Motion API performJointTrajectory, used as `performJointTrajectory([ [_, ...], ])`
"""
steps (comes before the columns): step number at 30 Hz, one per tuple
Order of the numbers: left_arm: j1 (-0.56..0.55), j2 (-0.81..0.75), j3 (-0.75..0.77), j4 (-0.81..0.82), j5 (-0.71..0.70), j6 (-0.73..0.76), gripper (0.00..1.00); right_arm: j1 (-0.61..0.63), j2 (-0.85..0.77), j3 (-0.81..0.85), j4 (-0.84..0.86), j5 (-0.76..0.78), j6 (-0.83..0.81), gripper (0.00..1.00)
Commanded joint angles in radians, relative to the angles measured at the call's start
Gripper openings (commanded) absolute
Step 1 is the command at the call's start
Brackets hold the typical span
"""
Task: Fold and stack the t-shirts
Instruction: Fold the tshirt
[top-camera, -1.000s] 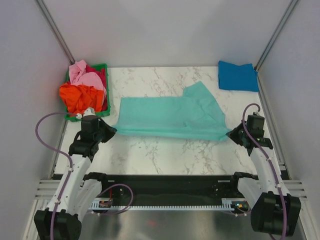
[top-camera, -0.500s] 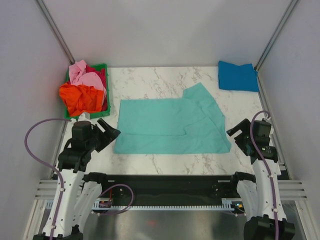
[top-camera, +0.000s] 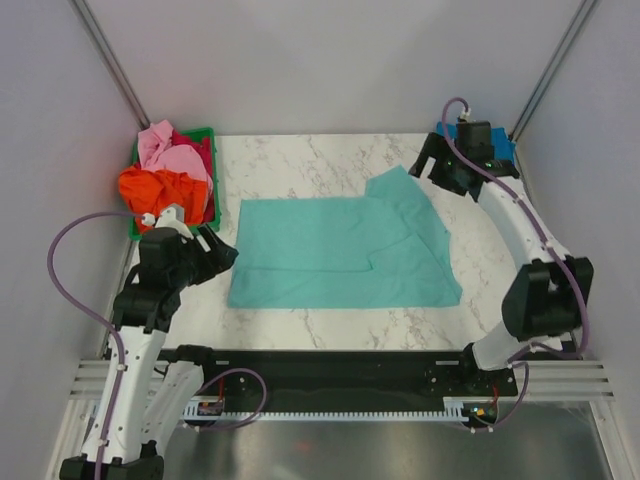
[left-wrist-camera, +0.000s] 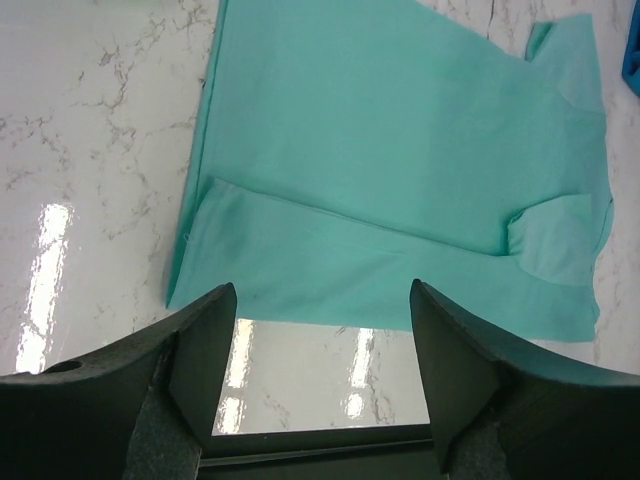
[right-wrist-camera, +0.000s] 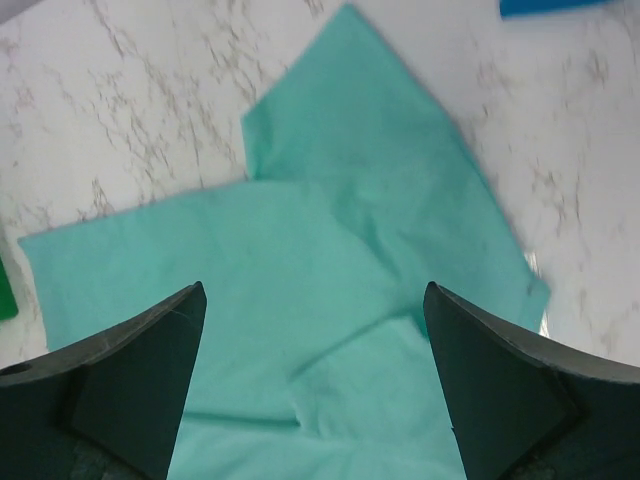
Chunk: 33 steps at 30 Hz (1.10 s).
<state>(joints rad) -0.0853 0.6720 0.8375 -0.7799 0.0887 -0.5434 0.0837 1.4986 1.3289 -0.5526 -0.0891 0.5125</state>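
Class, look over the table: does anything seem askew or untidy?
The mint-teal t-shirt is only part-folded: its far sleeve juts out at an angle. Unfolded shirts heap above the rim of the green crate.

Spread t-shirt (top-camera: 340, 250) centre table (top-camera: 330, 160); crate (top-camera: 203, 131) holding t-shirts (top-camera: 165, 185) far left; folded t-shirt (right-wrist-camera: 540, 6) far right.

Blue t-shirt (top-camera: 506, 152) mostly behind right gripper (top-camera: 440, 170)

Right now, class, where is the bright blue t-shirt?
Top view: the blue t-shirt lies at the table's far right corner, partly hidden by the right tool, beyond the mint-teal t-shirt.
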Motion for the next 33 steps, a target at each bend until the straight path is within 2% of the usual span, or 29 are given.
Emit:
performJointTrajectory([
  [1,0.002,-0.060,0.002,0.042,0.000,0.057,0.77,0.028,0.196,0.244,0.002,0.124,-0.117,0.98],
  [2,0.004,-0.066,0.000,0.044,-0.004,0.059,0.77,0.036,0.303,0.294,-0.001,0.144,-0.130,0.98],
  [8,0.005,-0.110,0.003,0.036,-0.027,0.062,0.79,0.062,0.654,0.630,-0.009,0.196,-0.195,0.96],
  [12,0.013,-0.133,-0.001,0.036,-0.030,0.056,0.79,0.080,0.825,0.841,-0.035,0.216,-0.249,0.94],
  [18,0.030,-0.135,-0.003,0.041,-0.009,0.059,0.79,0.094,1.020,1.045,-0.053,0.250,-0.266,0.90],
  [29,0.076,-0.143,-0.011,0.053,0.028,0.066,0.79,0.106,1.115,1.027,-0.001,0.301,-0.267,0.72],
  [32,0.079,-0.143,-0.009,0.051,0.031,0.068,0.78,0.106,1.129,1.033,0.000,0.292,-0.259,0.59],
  [33,0.081,-0.143,-0.009,0.053,0.032,0.068,0.78,0.108,1.131,1.026,0.002,0.290,-0.255,0.51],
])
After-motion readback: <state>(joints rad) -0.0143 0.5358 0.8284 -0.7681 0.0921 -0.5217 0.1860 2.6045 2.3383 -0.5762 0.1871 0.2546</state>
